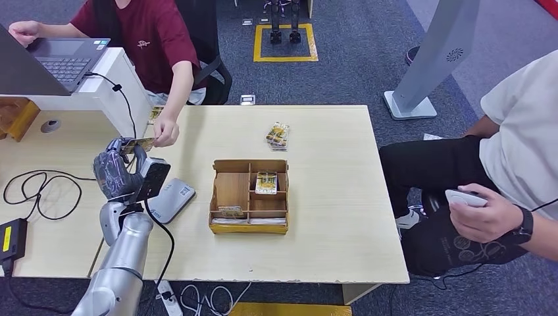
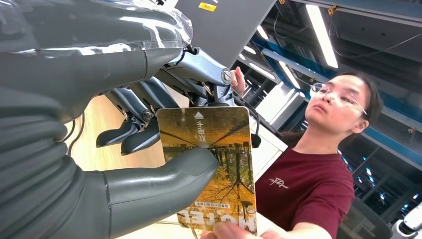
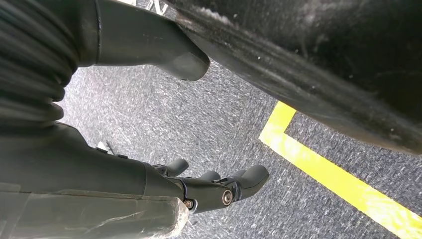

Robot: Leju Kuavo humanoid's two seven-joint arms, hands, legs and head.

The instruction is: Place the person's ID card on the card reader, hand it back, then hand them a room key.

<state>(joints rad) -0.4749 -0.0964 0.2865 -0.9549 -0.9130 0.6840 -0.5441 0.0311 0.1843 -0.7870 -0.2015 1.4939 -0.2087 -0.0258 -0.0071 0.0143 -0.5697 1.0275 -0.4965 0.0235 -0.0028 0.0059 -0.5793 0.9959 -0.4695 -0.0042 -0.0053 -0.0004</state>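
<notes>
Left robot hand (image 1: 117, 170) is raised above the left part of the desk (image 1: 329, 197), thumb and fingers closed on a yellow-brown card (image 2: 214, 164). The left wrist view shows the thumb pressed on the card's printed face, darker fingers behind it. The card carries a landscape print and an arrow mark.

The person in the dark red shirt (image 1: 148, 36), seated behind the desk, reaches across; their hand (image 1: 165, 131) pinches the far edge of the same card. Card is thus held at both ends, above the desk surface and not resting on it.

Grey card reader (image 1: 170, 199) lies flat on the desk just beside the left robot hand, on its near right side, with a black cable running past it.

Wooden compartment tray (image 1: 230, 191) sits mid-desk, right of the reader; one card lies in an upper-right cell (image 1: 266, 182), more lie along the front cells. A loose stack of cards (image 1: 278, 135) lies further back on the desk, well apart from the tray.

Laptop (image 1: 62, 62) on a raised white stand at far left.

Right robot hand (image 3: 199, 184) hangs over grey carpet beside a yellow floor line; fingers spread, holding nothing.

A second person in a white shirt (image 1: 520, 125) sits right of the desk holding a small white device (image 1: 464, 197).
</notes>
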